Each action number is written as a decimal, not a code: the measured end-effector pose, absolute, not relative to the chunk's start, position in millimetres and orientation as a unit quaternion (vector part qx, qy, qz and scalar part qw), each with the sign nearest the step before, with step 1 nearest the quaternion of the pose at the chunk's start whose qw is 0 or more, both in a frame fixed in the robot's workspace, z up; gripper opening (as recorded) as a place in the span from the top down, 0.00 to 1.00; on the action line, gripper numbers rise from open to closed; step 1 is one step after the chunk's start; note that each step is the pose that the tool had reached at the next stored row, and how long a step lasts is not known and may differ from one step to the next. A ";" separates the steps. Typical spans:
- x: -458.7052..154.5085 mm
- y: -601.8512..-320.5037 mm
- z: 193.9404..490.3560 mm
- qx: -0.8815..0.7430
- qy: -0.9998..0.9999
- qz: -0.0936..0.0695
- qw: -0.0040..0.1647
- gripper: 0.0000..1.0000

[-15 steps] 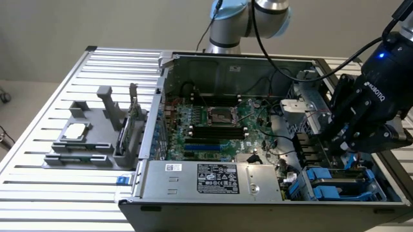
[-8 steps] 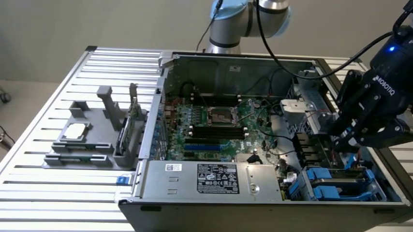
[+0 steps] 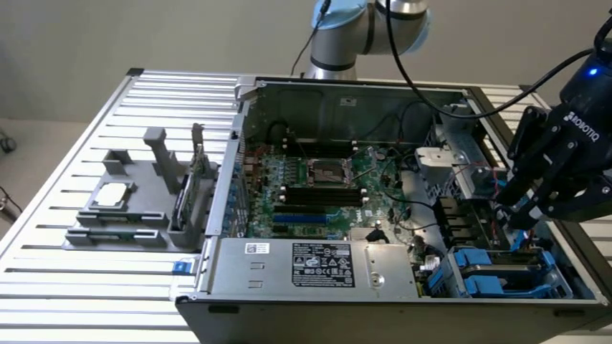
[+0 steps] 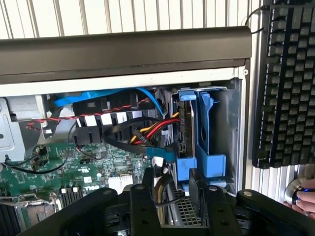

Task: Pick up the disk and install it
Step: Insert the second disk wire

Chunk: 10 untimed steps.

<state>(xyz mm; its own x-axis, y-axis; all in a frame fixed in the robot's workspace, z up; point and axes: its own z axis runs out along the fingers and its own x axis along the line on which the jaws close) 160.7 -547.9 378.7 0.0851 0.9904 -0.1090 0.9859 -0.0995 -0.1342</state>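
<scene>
The disk [image 4: 185,129] stands on edge in the drive bay at the computer case's corner, a dark drive framed by its bright blue carrier [image 4: 206,137]. In the exterior view the blue carrier [image 3: 489,276] sits low in the case at the view's right. My black gripper [image 3: 517,213] hangs just above that bay. Seen from the wrist, my gripper [image 4: 172,189] is open; its two fingers [image 4: 147,199] stand apart just short of the carrier. Between them I see cables, perforated metal and a bit of the blue carrier. Nothing is held.
Red, yellow and black cables [image 4: 142,130] run beside the bay. The motherboard [image 3: 325,186] and power supply [image 3: 325,265] fill the case. A grey fixture [image 3: 125,215] stands on the slatted table. A keyboard [image 4: 288,83] lies outside the case; a hand [image 4: 306,200] rests below it.
</scene>
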 end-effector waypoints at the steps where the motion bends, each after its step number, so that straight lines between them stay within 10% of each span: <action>1: 161.6 -547.3 378.7 -0.737 -0.671 0.087 0.012 0.58; 10: 169.1 -545.8 378.7 -0.737 -0.669 0.092 0.006 0.58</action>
